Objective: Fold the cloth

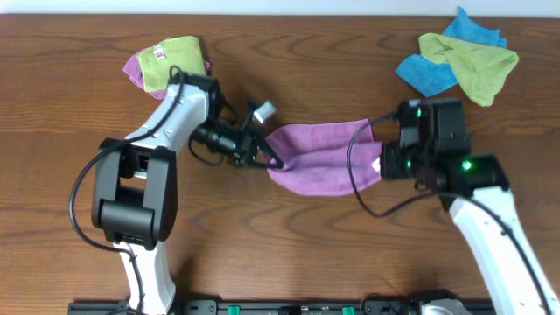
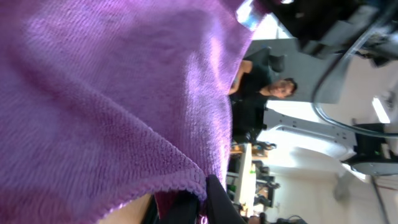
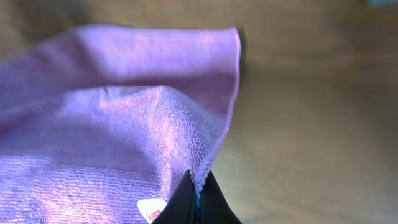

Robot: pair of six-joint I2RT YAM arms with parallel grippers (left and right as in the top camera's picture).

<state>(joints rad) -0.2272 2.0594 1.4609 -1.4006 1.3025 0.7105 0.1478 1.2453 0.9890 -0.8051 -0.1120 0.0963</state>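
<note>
A soft lilac-purple fluffy cloth (image 1: 322,157) is stretched out in the middle of the brown wooden table (image 1: 289,254), between the two robot arms. The left gripper (image 1: 269,160) is at the left end of the cloth. Its fingers are pressed together on that end, pinching it. The right gripper (image 1: 382,164) is at the right end of the cloth, and it pinches that end the same way.

In the left wrist view, the cloth (image 2: 93,93) fills most of the picture, and its stitched edge runs down into the dark fingers (image 2: 211,202) at the bottom. In the right wrist view, a corner of the cloth (image 3: 112,143) is tucked between the black fingertips (image 3: 208,205). A small white tag (image 3: 152,210) sits just left of them.

Far up and left of the cloth lies a small pile of one purple and one lime-green cloth (image 1: 166,63). Far up and right of the cloth lies a heap of blue and green cloths (image 1: 457,61).

I cannot tell if the cloth touches the table.
</note>
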